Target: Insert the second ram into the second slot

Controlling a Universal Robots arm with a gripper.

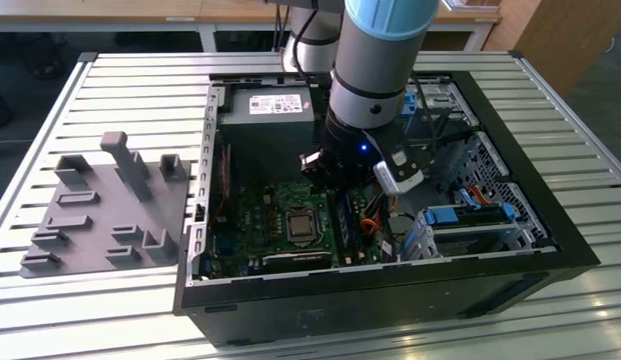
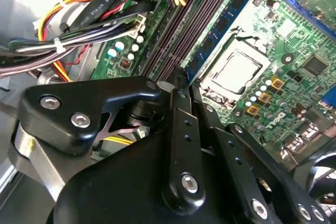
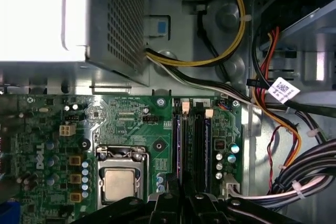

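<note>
A computer case (image 1: 565, 251) lies open on a ribbed metal surface (image 1: 140, 82). A gray tray (image 1: 91, 217) with little stands sits on the surface just beside the case, on the exterior view's left. The arm (image 1: 376, 75) hangs down into the case. The gripper (image 1: 343, 180) is low over the green board (image 1: 256, 217).

In the second wrist view the gripper (image 2: 181, 77) has its two black fingers (image 2: 184, 124) pressed together at the tips, with no gap to see. The tips are right at the near end of the long dark slots (image 2: 170, 40). The ram (image 2: 218, 35) is a thin blue strip with dark chips. It stands on its edge among the slots, on the side next to the silver chip (image 2: 239, 72). One end of the ram is just beside the tips. The fingers do not pinch the ram, and I cannot tell if they touch it. I also cannot tell which slot it is in.

In the first wrist view the gripper (image 3: 184, 195) is in line with the slots (image 3: 191, 145). They run between the silver chip (image 3: 118, 184) and a bunch of wires (image 3: 283, 129). The wires are yellow, red, black and white, and they lie near the slots.
</note>
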